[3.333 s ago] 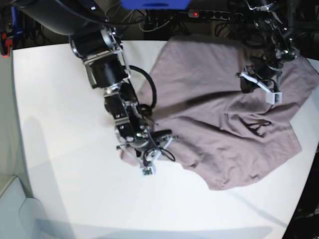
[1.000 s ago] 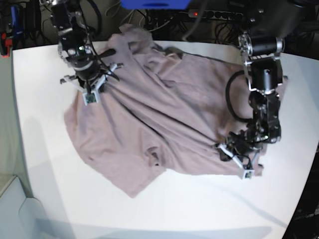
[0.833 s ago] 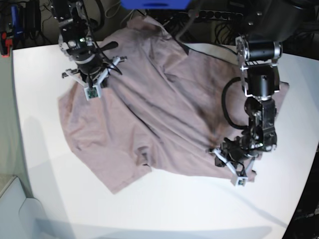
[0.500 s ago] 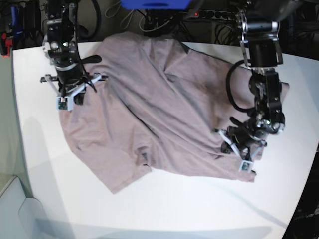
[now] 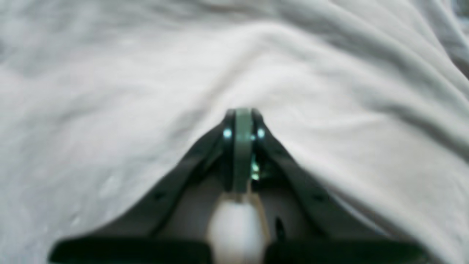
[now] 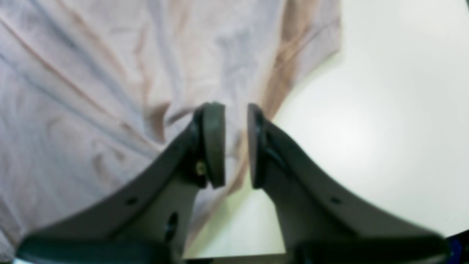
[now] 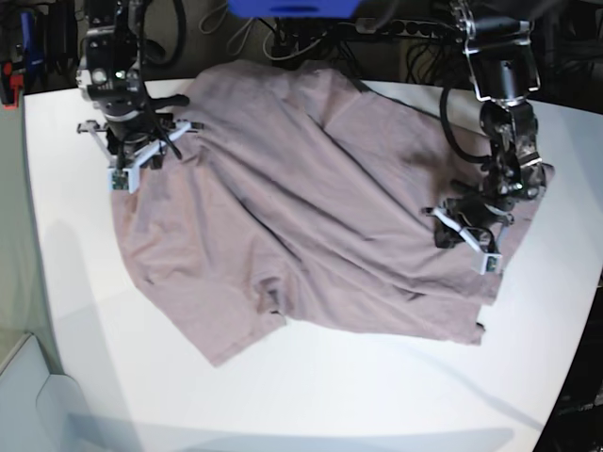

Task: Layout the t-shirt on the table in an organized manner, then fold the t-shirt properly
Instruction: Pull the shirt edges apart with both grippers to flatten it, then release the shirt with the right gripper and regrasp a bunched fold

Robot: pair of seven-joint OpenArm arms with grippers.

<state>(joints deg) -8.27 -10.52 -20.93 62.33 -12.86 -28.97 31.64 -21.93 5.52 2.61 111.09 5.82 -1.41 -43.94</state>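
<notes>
The mauve-pink t-shirt lies spread and wrinkled across the white table, with a hem corner pointing to the front. My right gripper hovers at the shirt's back-left edge. In the right wrist view, this right gripper is open by a narrow gap, with the t-shirt edge and bare table below it. My left gripper sits at the shirt's right edge. Seen from the left wrist, the left gripper is shut, and the t-shirt tents up at its tips.
A power strip and tangled cables run behind the table's back edge, next to a blue object. A red item sits off the back-left corner. Bare white tabletop surrounds the shirt at the front and left.
Both arms have pulled back and outward, which stretched the shirt flatter and wider. The right gripper's fingers have parted. The left gripper stays shut and has moved toward the back right.
</notes>
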